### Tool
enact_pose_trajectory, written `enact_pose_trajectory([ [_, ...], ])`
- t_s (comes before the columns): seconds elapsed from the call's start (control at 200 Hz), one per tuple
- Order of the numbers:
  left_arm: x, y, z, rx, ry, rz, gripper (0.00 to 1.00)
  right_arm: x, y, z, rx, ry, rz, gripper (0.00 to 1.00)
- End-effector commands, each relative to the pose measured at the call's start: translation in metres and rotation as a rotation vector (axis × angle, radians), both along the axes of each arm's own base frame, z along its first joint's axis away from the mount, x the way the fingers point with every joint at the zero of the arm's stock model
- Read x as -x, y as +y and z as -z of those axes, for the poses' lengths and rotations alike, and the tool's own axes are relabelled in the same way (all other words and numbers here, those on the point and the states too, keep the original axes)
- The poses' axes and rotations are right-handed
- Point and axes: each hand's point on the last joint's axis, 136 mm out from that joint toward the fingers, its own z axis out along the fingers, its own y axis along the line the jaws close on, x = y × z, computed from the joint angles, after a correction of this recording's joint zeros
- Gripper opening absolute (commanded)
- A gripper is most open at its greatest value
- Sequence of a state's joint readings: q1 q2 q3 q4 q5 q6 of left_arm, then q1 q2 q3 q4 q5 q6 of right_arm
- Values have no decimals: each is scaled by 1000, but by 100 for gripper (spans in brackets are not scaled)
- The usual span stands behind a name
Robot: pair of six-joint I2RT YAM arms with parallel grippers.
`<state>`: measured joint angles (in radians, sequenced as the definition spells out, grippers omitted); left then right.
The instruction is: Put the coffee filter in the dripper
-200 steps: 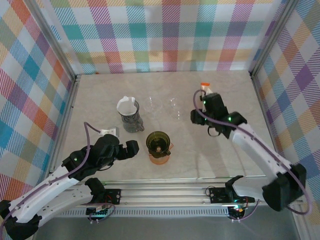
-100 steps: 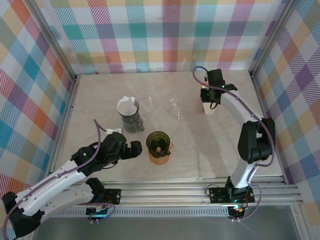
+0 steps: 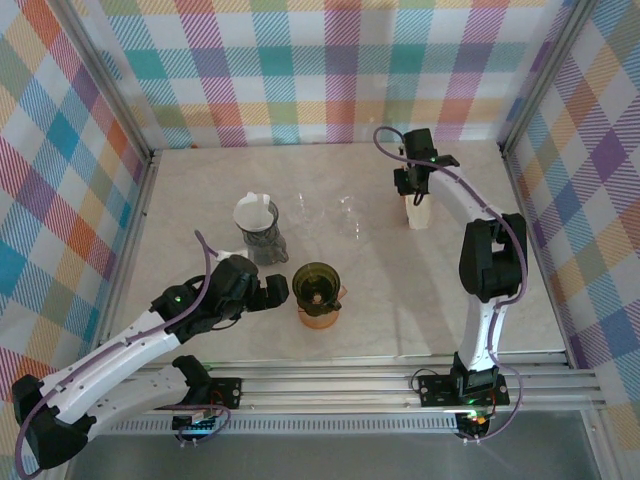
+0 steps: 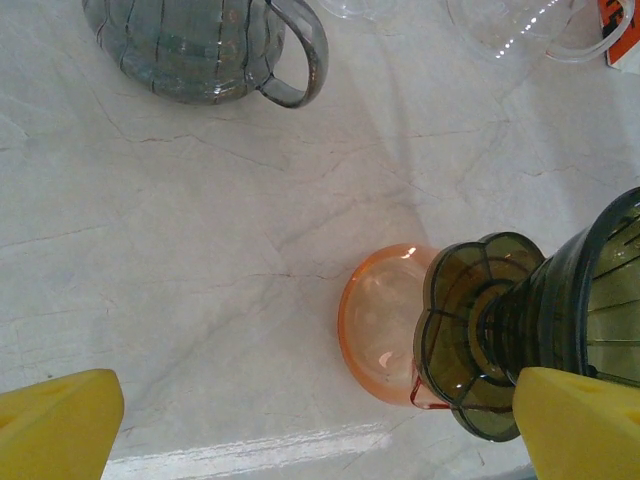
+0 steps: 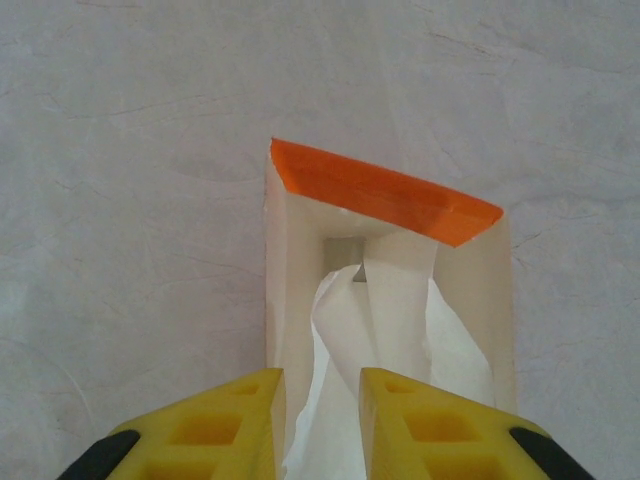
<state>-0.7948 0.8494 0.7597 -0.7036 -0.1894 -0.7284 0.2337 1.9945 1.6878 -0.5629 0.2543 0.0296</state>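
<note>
Plaid walls ring the marble tabletop; a grey jug and clear glasses stand left of the orange-lidded box. At upper right the right claw, nearly closed, is above the coffee filter there. Left claw gapes wide beside the dripper, centre.

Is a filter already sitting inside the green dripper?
No, seen from above the green dripper is empty, with its dark inside and centre hole bare.
</note>
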Motion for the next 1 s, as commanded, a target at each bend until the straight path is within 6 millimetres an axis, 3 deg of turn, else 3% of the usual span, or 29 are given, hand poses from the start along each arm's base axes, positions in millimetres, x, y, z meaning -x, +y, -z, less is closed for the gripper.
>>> enact_pose_trajectory([
  [0.0,-6,-6,-16,32,-32,16,100,-7,-6,-3,24,-6,3,26],
  [0.395,-6,-8,-13,46,-19,17,100,-7,-7,1,18,-7,15,24],
  [0.71,-5,-4,-15,48,-24,9,100,-4,-10,16,31,39,19,18],
  [0.905,-4,-4,-16,54,-21,8,100,-4,-9,-3,18,-7,12,0],
  [0.995,-4,-5,-15,61,-20,9,100,-3,-9,-18,13,-41,9,0],
])
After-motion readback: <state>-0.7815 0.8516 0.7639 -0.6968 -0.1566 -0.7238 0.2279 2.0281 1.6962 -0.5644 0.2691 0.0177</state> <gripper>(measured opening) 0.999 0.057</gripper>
